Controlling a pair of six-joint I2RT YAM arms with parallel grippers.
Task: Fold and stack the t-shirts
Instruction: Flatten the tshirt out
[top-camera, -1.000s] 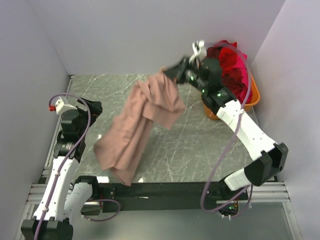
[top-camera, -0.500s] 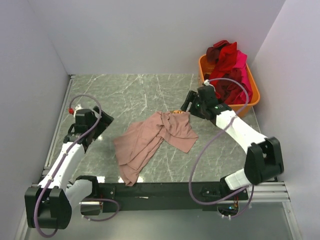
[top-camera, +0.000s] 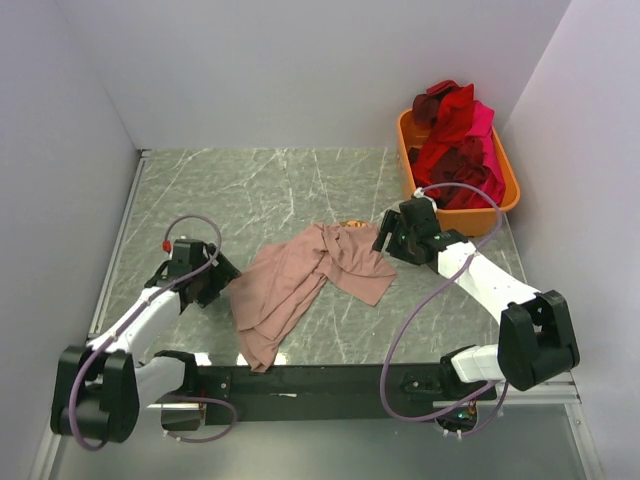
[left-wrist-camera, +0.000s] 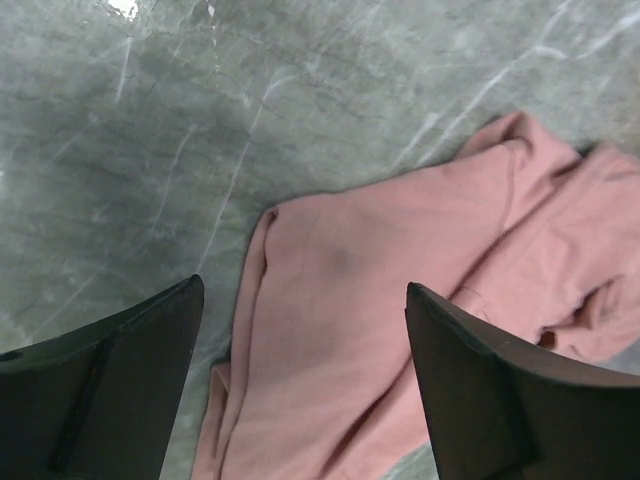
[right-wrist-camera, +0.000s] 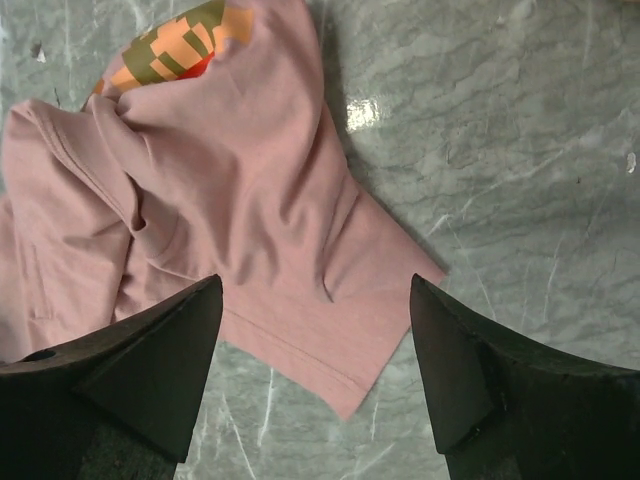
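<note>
Grey marbled table (top-camera: 260, 190) fills the floor of a pale-walled booth, with both arms reaching in from the near edge. On it, a little left of the middle, lies the dusty pink shirt (top-camera: 300, 280), crumpled and only roughly spread, one end running towards the near edge and a sleeve flap sticking out to the right. A patch of orange and olive print (right-wrist-camera: 180, 50) shows at its far edge. The left gripper (top-camera: 215, 280) sits low at the shirt's left edge; its wrist view shows the two dark fingers (left-wrist-camera: 120, 380) spread wide above the cloth with nothing between them. The right gripper (top-camera: 385, 240) hangs just beside the shirt's right end, its jaws likewise wide apart and empty, the sleeve lying flat below them. At the far right corner stands an orange tub (top-camera: 505, 205) heaped with the other shirts (top-camera: 455, 140), red, maroon and hot pink, well apart from the pink one.
</note>
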